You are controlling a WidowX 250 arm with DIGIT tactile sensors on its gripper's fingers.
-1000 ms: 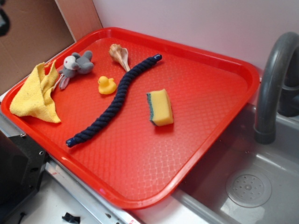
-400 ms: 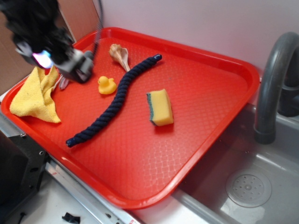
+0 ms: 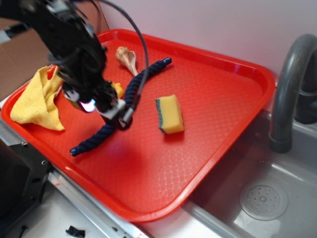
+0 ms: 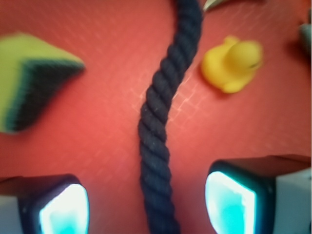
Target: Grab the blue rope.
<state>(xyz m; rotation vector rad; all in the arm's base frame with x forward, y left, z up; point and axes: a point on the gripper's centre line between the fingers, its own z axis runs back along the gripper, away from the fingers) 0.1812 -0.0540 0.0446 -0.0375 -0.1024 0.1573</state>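
Hovering over the long, thick navy twisted rope [image 4: 156, 141] on the red plastic tray [image 3: 198, 148], the claw [image 4: 146, 204] gapes apart, fingers straddling it.

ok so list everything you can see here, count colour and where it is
tray: 1, red, on the counter beside the sink
blue rope: 1, dark navy, lying diagonally across the tray's middle, between the gripper's fingers in the wrist view
sponge: 1, yellow with a dark side, right of the rope
rubber duck: 1, yellow, beside the rope, mostly hidden by the arm in the exterior view
shell: 1, tan, near the tray's far edge
cloth: 1, yellow, crumpled at the tray's left edge
sink: 1, grey, right of the tray
faucet: 1, grey, above the sink
gripper: 1, black, open, straddling the rope
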